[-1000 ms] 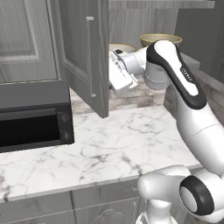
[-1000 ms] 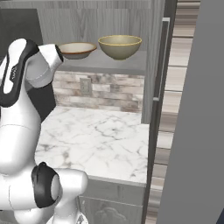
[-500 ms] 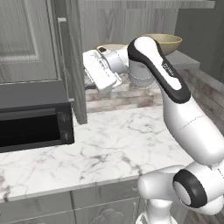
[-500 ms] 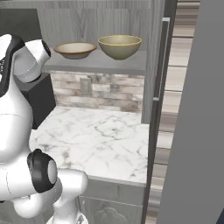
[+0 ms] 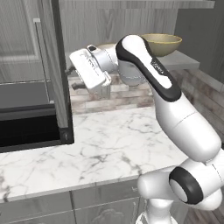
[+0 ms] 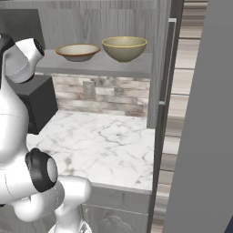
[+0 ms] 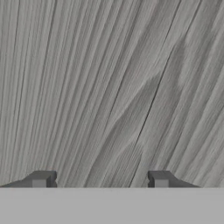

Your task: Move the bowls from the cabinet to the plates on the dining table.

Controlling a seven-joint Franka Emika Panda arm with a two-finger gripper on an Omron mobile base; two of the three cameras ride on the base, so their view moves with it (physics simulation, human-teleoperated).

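Two bowls stand on the grey shelf (image 6: pixel 98 67) of the cabinet: a shallow bowl (image 6: pixel 77 51) on the left and a deeper olive-tan bowl (image 6: pixel 124 48) beside it. The deeper bowl (image 5: pixel 160 43) also peeks out behind my arm. My gripper (image 5: pixel 89 85) hangs in front of the shelf's left end, close against the inner face of the cabinet's left door (image 5: pixel 60 65). In the hand view my gripper (image 7: pixel 100 181) is open, fingertips (image 7: pixel 41 179) wide apart, nothing between them, grey wood grain right ahead. The plates and the dining table are out of view.
A black microwave (image 5: pixel 26 129) sits on the marble counter (image 5: pixel 113 140) left of the open door. The cabinet's right door (image 6: pixel 167 68) stands open, edge toward me. A brick backsplash (image 6: pixel 104 93) runs under the shelf.
The left cabinet door has swung further open to the left, and my hand has moved left with it, away from the bowls.
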